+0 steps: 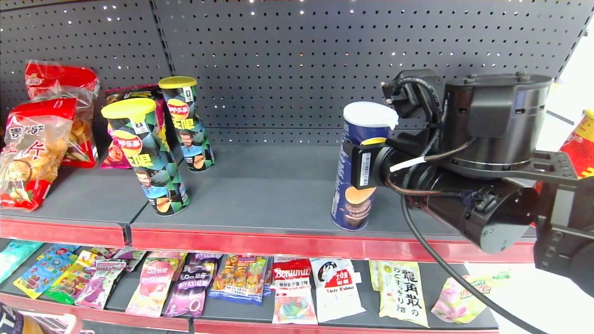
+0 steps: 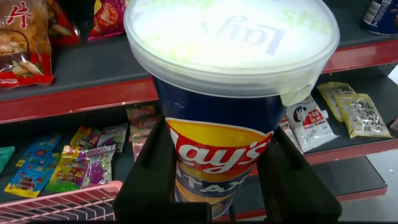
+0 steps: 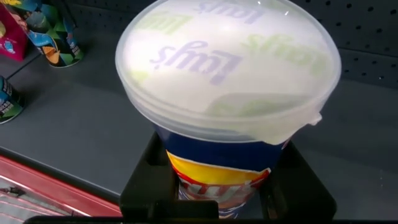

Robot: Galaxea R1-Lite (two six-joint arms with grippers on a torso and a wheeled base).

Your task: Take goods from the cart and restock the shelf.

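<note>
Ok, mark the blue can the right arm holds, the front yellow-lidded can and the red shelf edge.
blue can (image 1: pixel 351 207): head view, lower label.
front yellow-lidded can (image 1: pixel 148 162): head view, body.
red shelf edge (image 1: pixel 260 241): head view, front strip.

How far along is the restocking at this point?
Done: two yellow-lidded chip cans stand on the upper shelf. In hand: the right gripper holds a blue chip can at that shelf's front edge, unreleased; the left gripper holds a second blue can. Left: release one, shelve the other.
</note>
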